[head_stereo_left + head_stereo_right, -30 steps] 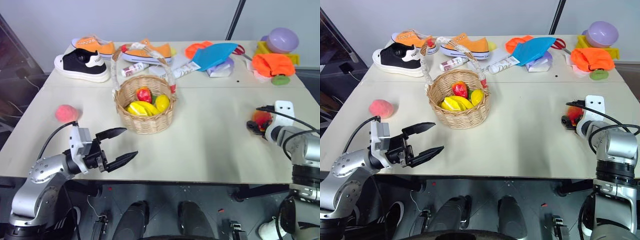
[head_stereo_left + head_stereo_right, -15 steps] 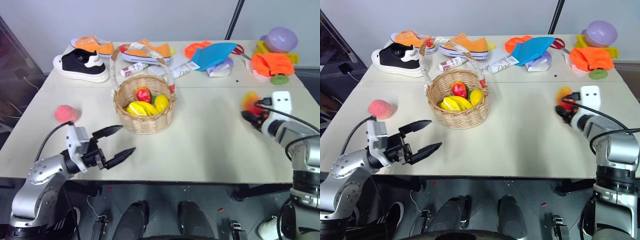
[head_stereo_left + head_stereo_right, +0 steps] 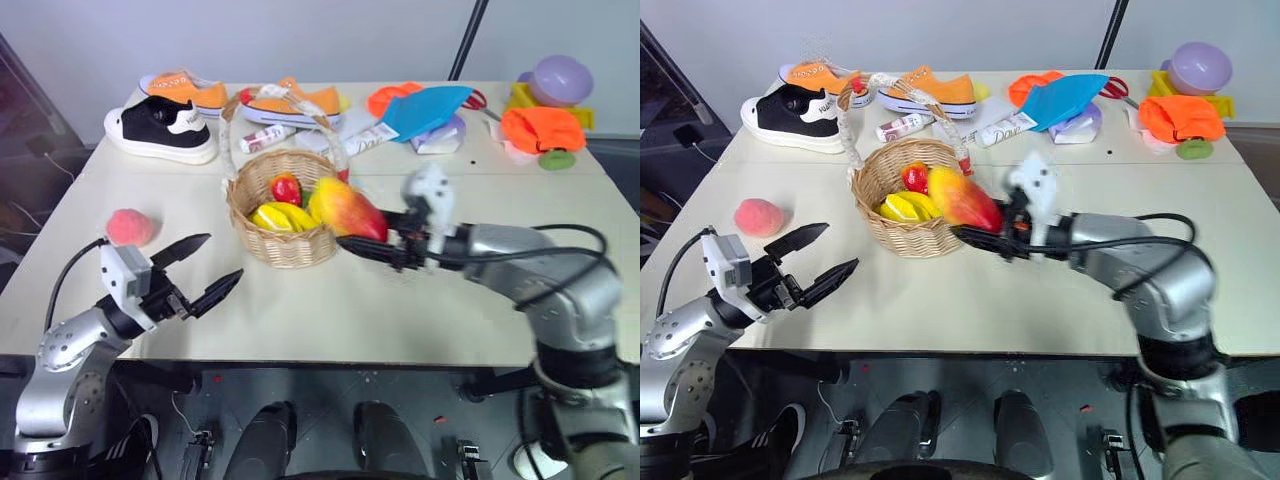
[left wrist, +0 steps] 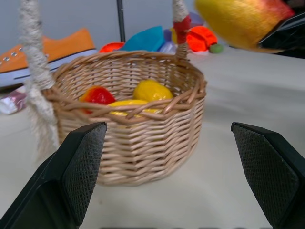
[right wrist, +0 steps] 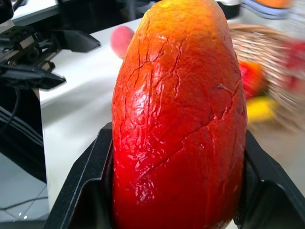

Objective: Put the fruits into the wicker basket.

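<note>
At the table's near left edge the left gripper (image 3: 198, 270) hovers with its 2 fingers spread wide, holding nothing. Just beyond it, the peach (image 3: 131, 227) lies on the table (image 3: 420, 310). Farther in, the right gripper (image 3: 372, 243) clamps the mango (image 3: 348, 211) above the wicker basket (image 3: 285, 247), at its right rim.

Tan woven wicker basket (image 3: 283, 246), glossy cracked-skinned mango (image 5: 180, 119), fuzzy matt peach (image 3: 131, 227), smooth matt tabletop (image 3: 420, 300), textured black plastic fingers (image 4: 86, 164), canvas shoes (image 3: 165, 128).
</note>
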Available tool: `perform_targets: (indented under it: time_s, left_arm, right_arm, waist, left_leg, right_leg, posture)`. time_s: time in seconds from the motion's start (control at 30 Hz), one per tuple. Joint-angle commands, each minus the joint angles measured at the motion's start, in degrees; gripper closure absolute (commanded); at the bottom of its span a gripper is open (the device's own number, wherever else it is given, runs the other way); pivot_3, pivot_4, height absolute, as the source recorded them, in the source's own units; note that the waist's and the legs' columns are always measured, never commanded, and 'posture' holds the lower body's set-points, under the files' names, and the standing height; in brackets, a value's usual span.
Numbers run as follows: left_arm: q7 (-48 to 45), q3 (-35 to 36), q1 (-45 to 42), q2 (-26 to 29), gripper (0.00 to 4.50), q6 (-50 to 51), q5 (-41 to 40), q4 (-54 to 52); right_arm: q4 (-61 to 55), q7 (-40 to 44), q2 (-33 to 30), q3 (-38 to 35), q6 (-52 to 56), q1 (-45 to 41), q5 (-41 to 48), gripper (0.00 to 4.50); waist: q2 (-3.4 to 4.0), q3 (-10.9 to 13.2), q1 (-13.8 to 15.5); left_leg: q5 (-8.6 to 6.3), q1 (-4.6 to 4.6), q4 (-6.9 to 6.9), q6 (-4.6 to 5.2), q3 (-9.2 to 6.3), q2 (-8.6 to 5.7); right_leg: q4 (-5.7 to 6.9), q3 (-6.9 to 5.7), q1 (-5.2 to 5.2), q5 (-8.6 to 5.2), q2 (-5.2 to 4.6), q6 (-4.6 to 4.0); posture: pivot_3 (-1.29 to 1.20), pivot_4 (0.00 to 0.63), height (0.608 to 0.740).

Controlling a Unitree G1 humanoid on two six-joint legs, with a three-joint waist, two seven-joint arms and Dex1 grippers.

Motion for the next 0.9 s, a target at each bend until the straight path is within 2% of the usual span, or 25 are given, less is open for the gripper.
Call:
perform_targets:
  time_s: [0.03,0.1,0.27,0.53,0.67,0.7,0.8,0.9]
  left_arm:
    - [0.5,0.9,0.1,-0.1,0.00,-1.6,0.6,-0.6]
    - [0.7,1.1,0.0,0.0,0.00,-1.5,0.6,-0.5]
    - [2.3,3.4,0.6,-0.9,0.00,-2.9,0.3,0.9]
    - [4.3,4.9,2.4,-2.2,0.00,-5.1,0.6,0.3]
    - [6.2,4.6,1.6,-3.2,0.00,-6.1,1.5,0.9]
    - [6.5,4.6,1.5,-3.4,0.00,-6.2,1.8,1.0]
    - [8.2,4.7,1.5,-3.7,0.00,-6.2,3.0,1.1]
    - [9.2,5.2,1.6,-3.7,0.00,-4.7,2.3,1.6]
  right_arm:
    - [5.3,-2.1,4.9,5.6,-5.1,-4.0,-5.5,2.33]
    - [8.2,-2.4,6.9,9.7,-9.1,-5.9,-10.2,2.33]
    - [15.2,-5.7,13.2,9.3,-13.1,-10.7,-14.3,2.33]
    - [20.1,-5.2,14.8,8.7,-17.6,-11.9,-18.4,2.33]
    - [22.8,-7.7,16.8,8.2,-19.9,-12.1,-21.0,0.31]
    - [22.9,-7.4,17.0,8.0,-19.8,-12.0,-21.0,0.01]
    - [20.7,-6.4,16.0,7.0,-20.9,-11.2,-21.0,0.01]
    - [13.7,0.3,14.6,3.7,-20.6,-8.6,-13.8,0.01]
  waist:
    - [0.00,0.0,0.0]
    - [0.00,0.0,0.1]
    - [0.01,0.0,-0.1]
    - [0.00,0.0,-0.2]
    - [0.00,0.0,-0.3]
    - [0.00,0.0,-0.3]
    - [0.01,0.0,-0.3]
    - [0.01,0.0,-0.2]
  left_leg:
    - [0.02,-0.18,0.03,-0.02,-0.04,-0.04]
    - [0.04,-0.31,0.06,-0.06,-0.05,-0.08]
    - [0.03,-0.31,0.05,-0.05,-0.05,-0.12]
    - [0.04,-0.30,0.05,-0.07,-0.04,-0.11]
    - [0.05,-0.30,0.06,-0.08,-0.04,-0.11]
    - [0.05,-0.29,0.06,-0.08,-0.04,-0.10]
    - [0.06,-0.30,0.04,-0.09,-0.04,-0.09]
    - [0.05,-0.30,0.05,-0.09,-0.04,-0.09]
  right_leg:
    - [0.03,-0.06,-0.16,0.04,0.01,0.06]
    - [0.03,-0.07,-0.29,0.14,0.01,0.21]
    - [0.02,-0.07,-0.31,0.15,0.00,0.20]
    - [0.04,-0.07,-0.31,0.17,0.03,0.18]
    - [0.07,-0.07,-0.33,0.18,0.03,0.18]
    - [0.08,-0.06,-0.33,0.18,0.04,0.18]
    - [0.10,-0.07,-0.36,0.19,0.06,0.19]
    - [0.09,-0.06,-0.34,0.19,0.06,0.19]
  posture:
    - [0.00,0.150,0.740]
    - [0.00,0.150,0.740]
    - [0.00,0.150,0.740]
    - [0.00,0.150,0.740]
    - [0.00,0.150,0.740]
    - [0.00,0.150,0.740]
    - [0.00,0.150,0.740]
    - [0.00,0.150,0.740]
